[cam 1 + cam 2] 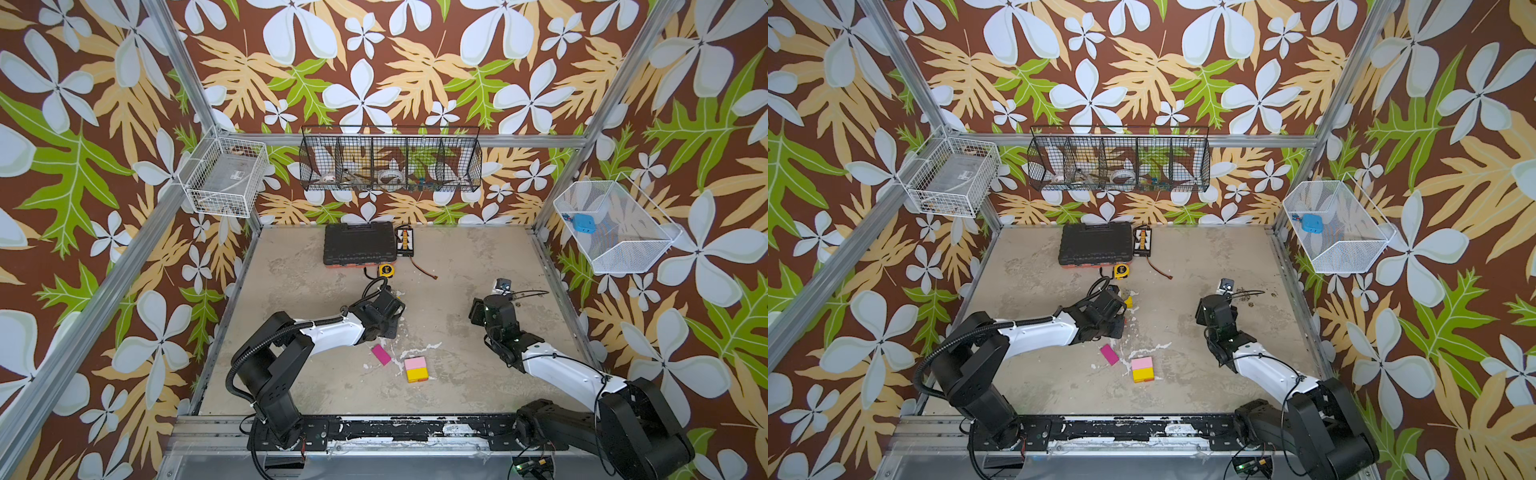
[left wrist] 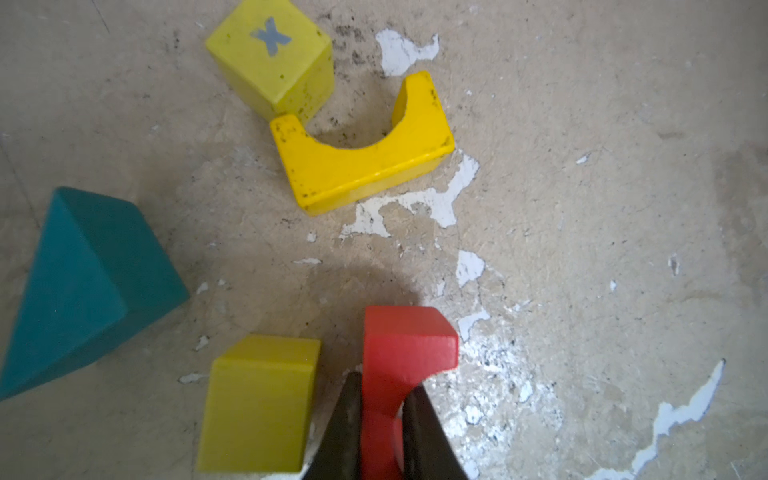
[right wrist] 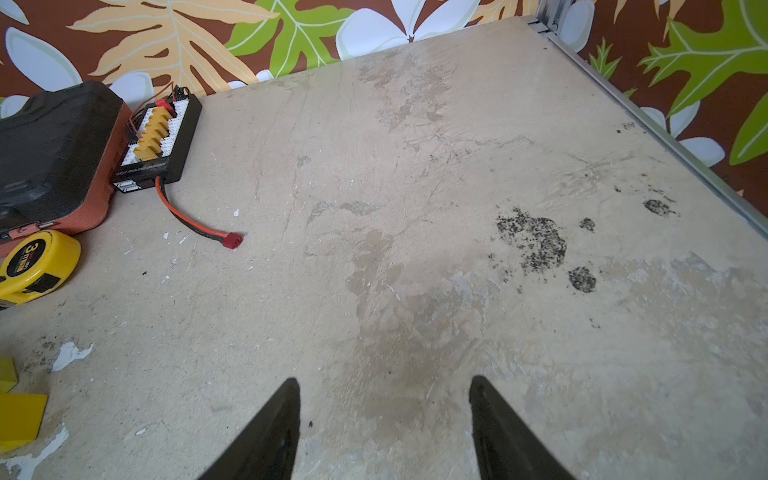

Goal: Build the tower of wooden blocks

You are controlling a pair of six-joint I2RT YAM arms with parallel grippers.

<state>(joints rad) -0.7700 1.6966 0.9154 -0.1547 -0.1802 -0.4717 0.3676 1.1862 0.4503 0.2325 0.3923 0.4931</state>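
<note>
We are pinching the red wooden arch block (image 2: 409,345) in our left hand (image 2: 384,380), likely lifting it next onto the pink-and-yellow tower (image 1: 416,369).

On a worn beige tabletop (image 1: 457,257), chipped white in patches, a black plastic tool case (image 1: 359,244), a black charging board (image 1: 404,241) with yellow connectors and a yellow tape measure (image 1: 386,270) are laid near the far edge. Nearer, a magenta wood brick (image 1: 381,354), a pink-and-yellow block stack (image 1: 416,374), an X-marked yellow wood cube (image 2: 270,58), a yellow wood arch (image 2: 361,162), a teal wood wedge (image 2: 83,286) and a plain yellow wood cube (image 2: 257,403) are scattered.
</note>
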